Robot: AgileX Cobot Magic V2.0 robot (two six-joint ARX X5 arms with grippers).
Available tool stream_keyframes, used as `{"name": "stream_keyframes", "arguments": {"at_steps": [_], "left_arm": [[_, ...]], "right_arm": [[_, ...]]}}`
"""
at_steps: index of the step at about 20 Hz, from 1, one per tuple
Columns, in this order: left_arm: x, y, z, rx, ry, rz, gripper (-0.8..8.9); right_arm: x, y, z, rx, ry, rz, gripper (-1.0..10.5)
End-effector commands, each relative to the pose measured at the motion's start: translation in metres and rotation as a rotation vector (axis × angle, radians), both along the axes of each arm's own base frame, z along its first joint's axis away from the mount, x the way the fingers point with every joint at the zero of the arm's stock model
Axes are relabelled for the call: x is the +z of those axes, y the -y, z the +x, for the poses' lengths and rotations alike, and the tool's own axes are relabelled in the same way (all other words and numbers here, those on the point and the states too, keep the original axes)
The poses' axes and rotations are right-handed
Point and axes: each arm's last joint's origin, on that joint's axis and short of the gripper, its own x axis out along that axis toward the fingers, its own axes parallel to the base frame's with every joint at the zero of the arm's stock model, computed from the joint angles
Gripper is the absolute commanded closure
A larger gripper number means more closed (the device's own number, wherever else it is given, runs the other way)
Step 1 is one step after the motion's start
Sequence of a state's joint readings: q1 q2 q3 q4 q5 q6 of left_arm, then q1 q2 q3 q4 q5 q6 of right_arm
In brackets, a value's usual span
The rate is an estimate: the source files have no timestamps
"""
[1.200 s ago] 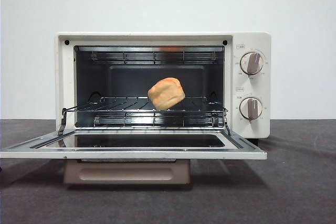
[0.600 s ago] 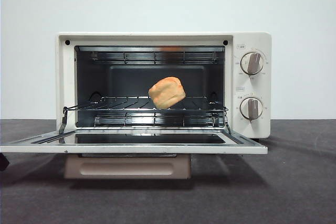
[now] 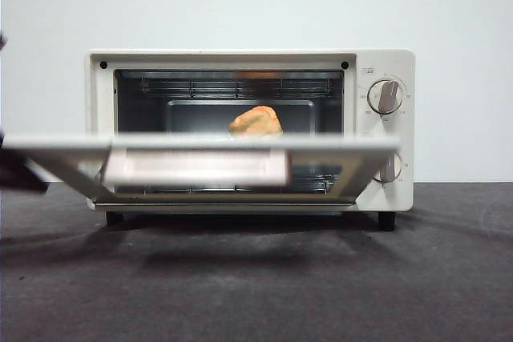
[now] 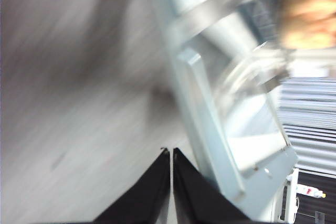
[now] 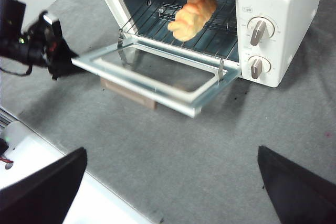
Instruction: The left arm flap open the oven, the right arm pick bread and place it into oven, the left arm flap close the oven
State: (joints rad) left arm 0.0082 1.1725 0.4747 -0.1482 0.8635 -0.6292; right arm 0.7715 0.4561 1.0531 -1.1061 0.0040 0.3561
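While the oven (image 3: 385, 70) stands on the dark bench (image 3: 321, 278), its door (image 3: 200, 143) hangs partly raised — roughly level with the lower window in the front view. The bread (image 3: 256, 121) sits on the wire rack (image 5: 210, 35) inside. The left end effector (image 4: 171, 153), jaws pressed together, is just beside the door's corner — possibly touching, though blur hides it. The right end effector (image 5: 173, 182) hovers spread wide, well back from the oven.
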Motion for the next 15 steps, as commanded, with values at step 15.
{"name": "stream_keyframes", "arguments": {"at_steps": [15], "left_arm": [[0.07,-0.001,0.04,0.141,0.276,-0.08,8.01]], "right_arm": [[0.007,0.0,0.001,-0.045,0.038,0.031,4.3]]}}
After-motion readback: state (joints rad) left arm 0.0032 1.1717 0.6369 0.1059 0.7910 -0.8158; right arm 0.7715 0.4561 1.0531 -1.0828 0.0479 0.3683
